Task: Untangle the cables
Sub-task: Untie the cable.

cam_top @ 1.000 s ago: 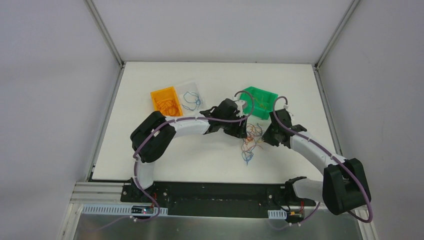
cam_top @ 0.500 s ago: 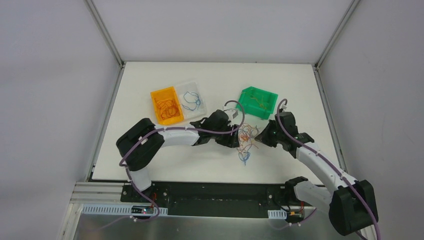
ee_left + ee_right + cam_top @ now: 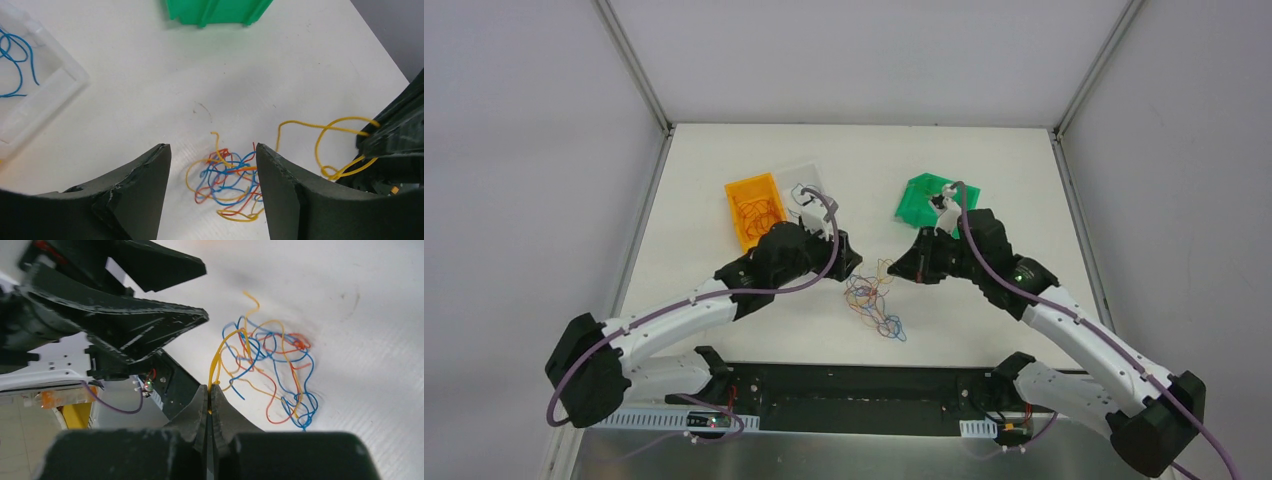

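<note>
Right claw (image 3: 210, 388) is pinching a yellow strand (image 3: 215, 362) of the clump (image 3: 871, 300) lying on the table (image 3: 754, 160) between it and left claw (image 3: 211, 150), which is hanging open, so pulling is risking dragging the whole clump.

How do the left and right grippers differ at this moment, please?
The left gripper has its jaws wide open; the right gripper has them shut. The left gripper holds nothing; the right gripper pinches a yellow cable leading from the clump. Both hang close to the clump, on opposite sides.
</note>
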Robot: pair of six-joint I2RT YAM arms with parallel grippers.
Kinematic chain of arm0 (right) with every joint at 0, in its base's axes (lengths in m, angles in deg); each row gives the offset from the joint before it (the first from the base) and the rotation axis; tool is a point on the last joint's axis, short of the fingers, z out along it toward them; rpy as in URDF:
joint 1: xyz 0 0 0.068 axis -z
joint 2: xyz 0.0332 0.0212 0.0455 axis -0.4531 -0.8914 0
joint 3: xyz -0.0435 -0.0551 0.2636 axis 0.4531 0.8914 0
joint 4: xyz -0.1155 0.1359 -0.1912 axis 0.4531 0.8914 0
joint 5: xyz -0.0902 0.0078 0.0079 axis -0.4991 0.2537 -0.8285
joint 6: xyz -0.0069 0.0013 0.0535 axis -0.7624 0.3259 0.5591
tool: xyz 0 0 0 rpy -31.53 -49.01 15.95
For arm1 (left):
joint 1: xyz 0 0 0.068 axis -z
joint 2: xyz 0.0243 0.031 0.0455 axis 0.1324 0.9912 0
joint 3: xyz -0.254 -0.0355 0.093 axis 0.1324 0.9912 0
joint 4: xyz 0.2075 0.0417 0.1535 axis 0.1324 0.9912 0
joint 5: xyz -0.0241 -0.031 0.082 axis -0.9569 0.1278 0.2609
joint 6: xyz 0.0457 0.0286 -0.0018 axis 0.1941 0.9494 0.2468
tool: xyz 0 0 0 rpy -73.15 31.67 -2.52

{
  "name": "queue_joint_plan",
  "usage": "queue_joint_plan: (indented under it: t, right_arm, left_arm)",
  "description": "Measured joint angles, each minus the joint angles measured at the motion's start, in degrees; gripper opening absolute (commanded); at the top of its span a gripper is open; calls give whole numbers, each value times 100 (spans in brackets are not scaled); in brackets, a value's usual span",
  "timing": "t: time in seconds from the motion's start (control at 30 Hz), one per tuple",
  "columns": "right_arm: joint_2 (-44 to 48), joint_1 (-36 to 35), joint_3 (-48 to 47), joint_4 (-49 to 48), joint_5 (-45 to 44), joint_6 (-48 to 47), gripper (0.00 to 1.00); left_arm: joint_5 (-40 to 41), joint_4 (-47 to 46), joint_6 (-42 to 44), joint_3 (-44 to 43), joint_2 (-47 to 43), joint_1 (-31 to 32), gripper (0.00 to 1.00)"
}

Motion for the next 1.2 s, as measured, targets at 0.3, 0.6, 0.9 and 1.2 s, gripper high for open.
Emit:
queue_joint_plan:
  t: [0.3,0.6,0.9,1.2]
  right_arm:
    - [435,-17,-485,201,-343,-317,0]
    - [350,-17,-446,404,-398,-332,0]
    - [350,-17,-468,586,-398,-450,0]
    - [243,-17,-1008,708,-352,-527,0]
  left_arm:
    - [-223,-7,780,273,-737,2,77]
    - [-1001,-131,977,264,-529,2,78]
    - [-1541,-605,1008,31,-127,2,77]
    - [-2162,-1408,535,-44,437,4,75]
